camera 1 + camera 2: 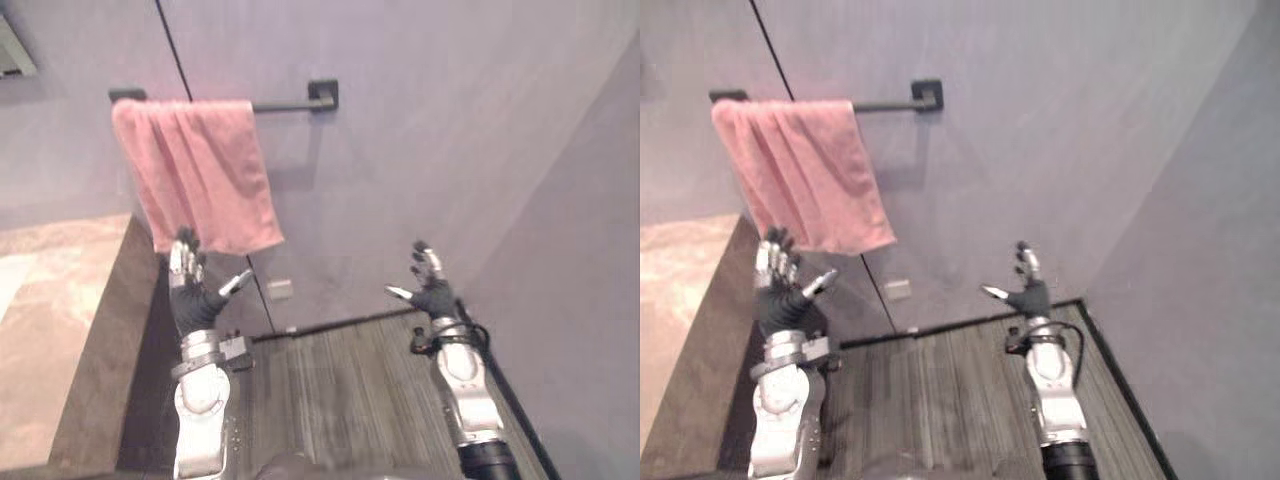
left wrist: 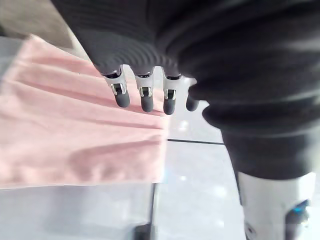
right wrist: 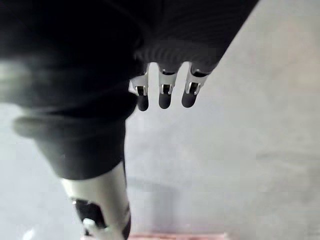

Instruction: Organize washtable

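Head views, looking down toward a wall corner. The pink towel hangs folded over a black towel bar in the upper left of the frame, its folds falling to a slightly slanted lower hem. The left hand is raised at lower left, fingers straight and thumb spread, holding nothing. Its fingertips stand at the towel's lower edge, and whether they touch the cloth cannot be told. The right hand is raised at lower right of centre, likewise spread and empty, well apart from the towel and facing bare wall. The bench runs along the left edge of the frame, a pale stone top with a dark front; the stretch in view is bare stone. Dark plank floor fills the lower middle, and a small pale wall plate sits just below the towel's lower right corner. Handling, as judged: the towel is light, soft and limp, will sag and slide off the bar if pulled on one side, and cannot be pushed into shape. It is best pinched at the hem or a lower corner, or taken near the bar with both hands to keep the fold even.
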You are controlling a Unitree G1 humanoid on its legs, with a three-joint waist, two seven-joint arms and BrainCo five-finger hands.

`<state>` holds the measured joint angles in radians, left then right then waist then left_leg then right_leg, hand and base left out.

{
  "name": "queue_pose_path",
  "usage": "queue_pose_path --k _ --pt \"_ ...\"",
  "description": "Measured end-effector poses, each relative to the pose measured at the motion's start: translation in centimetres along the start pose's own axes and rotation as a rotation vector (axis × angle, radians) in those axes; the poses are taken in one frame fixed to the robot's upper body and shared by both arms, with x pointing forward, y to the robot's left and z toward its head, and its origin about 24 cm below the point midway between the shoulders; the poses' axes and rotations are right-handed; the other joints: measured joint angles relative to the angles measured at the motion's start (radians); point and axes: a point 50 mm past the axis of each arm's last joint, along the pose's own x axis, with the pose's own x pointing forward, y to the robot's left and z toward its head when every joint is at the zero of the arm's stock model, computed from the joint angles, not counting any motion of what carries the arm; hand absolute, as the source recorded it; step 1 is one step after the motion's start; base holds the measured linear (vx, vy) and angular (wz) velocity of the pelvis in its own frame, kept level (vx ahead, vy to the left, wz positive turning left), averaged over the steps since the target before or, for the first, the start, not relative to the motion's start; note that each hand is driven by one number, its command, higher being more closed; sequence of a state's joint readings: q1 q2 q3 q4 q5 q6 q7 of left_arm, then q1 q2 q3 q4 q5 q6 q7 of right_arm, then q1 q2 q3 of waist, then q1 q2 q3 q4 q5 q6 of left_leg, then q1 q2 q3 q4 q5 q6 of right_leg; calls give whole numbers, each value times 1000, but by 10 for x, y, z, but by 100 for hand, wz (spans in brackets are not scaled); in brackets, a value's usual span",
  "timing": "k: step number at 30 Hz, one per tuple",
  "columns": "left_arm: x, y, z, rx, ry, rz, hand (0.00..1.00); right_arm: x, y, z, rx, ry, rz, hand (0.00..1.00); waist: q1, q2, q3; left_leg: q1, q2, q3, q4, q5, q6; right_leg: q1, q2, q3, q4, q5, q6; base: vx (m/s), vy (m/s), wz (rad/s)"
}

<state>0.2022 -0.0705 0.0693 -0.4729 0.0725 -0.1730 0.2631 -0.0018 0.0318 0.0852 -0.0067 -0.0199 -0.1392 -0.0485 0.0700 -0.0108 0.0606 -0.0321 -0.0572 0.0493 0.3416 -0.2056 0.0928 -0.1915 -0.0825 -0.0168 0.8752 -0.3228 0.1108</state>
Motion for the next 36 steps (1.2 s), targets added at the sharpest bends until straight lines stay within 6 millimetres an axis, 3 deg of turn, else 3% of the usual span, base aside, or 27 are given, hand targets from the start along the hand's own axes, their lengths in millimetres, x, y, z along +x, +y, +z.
queue_pose_path --k 2,3,4,6,10,11,15,18,20,21,22,23,24,25,27,30,36 --pt "7 0 24 33 -135 52 0 4 6 19 18 -93 17 0 5 2 -2 29 22 -29 -12 -46 -38 -51 55 24 -242 5 -5 363 -35 33" --pt "7 3 26 49 -145 70 0 5 6 21 17 -99 16 0 4 -5 -10 31 24 -35 -11 -53 -51 -54 66 40 -312 18 -8 371 -96 49" --pt "7 7 27 76 -154 92 0 5 5 21 13 -102 13 0 0 -24 -23 29 20 -55 -6 -78 -67 -49 76 57 -446 84 -49 231 -101 55" --pt "6 8 25 116 -143 101 0 4 2 16 -1 -78 8 0 0 -15 -29 50 33 -104 48 -143 -77 -14 91 32 -446 171 -100 289 -133 67" --pt "6 16 30 175 -168 153 0 2 9 14 -13 -68 37 0 25 26 -55 48 83 -139 141 -161 -100 46 125 -23 -468 136 -137 336 -173 43" --pt "6 19 30 187 -170 161 0 2 10 14 -16 -65 44 0 27 38 -54 -6 91 -148 253 -159 -116 85 123 -38 -498 132 -150 242 -129 51" --pt "6 35 31 235 -174 243 0 2 9 13 -18 -63 37 0 31 14 -61 -88 165 -134 318 -161 -113 139 90 -52 -548 129 -155 161 -77 22" --pt "7 50 31 283 -166 322 0 1 3 2 -32 -15 24 0 30 12 -62 -129 218 -154 158 -144 -128 143 53 -55 -573 132 -149 66 92 8" --pt "6 57 31 302 -167 360 0 -1 -2 -10 -49 39 19 0 27 23 -69 -128 233 -161 31 -70 -139 155 42 -62 -594 140 -134 72 280 11" --pt "5 63 32 315 -167 401 0 -2 -4 -15 -54 60 20 0 29 51 -86 -123 239 -187 -44 57 -182 161 47 -58 -613 139 -94 74 300 4" --pt "5 67 32 327 -165 416 0 -2 -3 -17 -50 71 21 0 29 46 -87 -117 236 -183 -53 65 -228 169 44 -53 -623 140 -78 84 279 4" --pt "4 73 31 350 -154 441 0 -3 -1 -22 -40 90 19 0 26 19 -90 -102 213 -177 -78 72 -220 184 19 -40 -652 153 -64 61 207 0" --pt "4 76 31 362 -150 455 0 -3 1 -23 -32 94 21 0 29 16 -88 -95 200 -170 -89 73 -217 194 5 -34 -674 161 -50 56 239 3" --pt "3 79 30 371 -142 465 0 -3 6 -22 -18 92 29 0 29 -9 -104 -91 176 -168 -100 81 -206 211 -17 -33 -712 179 -38 36 234 7" --pt "3 78 29 371 -133 452 0 3 9 -17 -36 67 41 0 29 -33 -120 -85 141 -164 -118 89 -193 227 -50 -33 -746 196 -17 15 221 11" --pt "5 79 21 370 -81 410 0 12 6 -12 -74 49 37 0 28 -33 -121 -60 110 -152 -170 109 -178 234 -77 -25 -773 215 -10 -30 124 -3" --pt "8 74 -8 266 74 273 0 14 -17 -31 -163 189 -26 0 23 -28 -121 -23 117 -128 -330 206 -186 197 -75 -8 -801 235 5 -26 -14 -8"
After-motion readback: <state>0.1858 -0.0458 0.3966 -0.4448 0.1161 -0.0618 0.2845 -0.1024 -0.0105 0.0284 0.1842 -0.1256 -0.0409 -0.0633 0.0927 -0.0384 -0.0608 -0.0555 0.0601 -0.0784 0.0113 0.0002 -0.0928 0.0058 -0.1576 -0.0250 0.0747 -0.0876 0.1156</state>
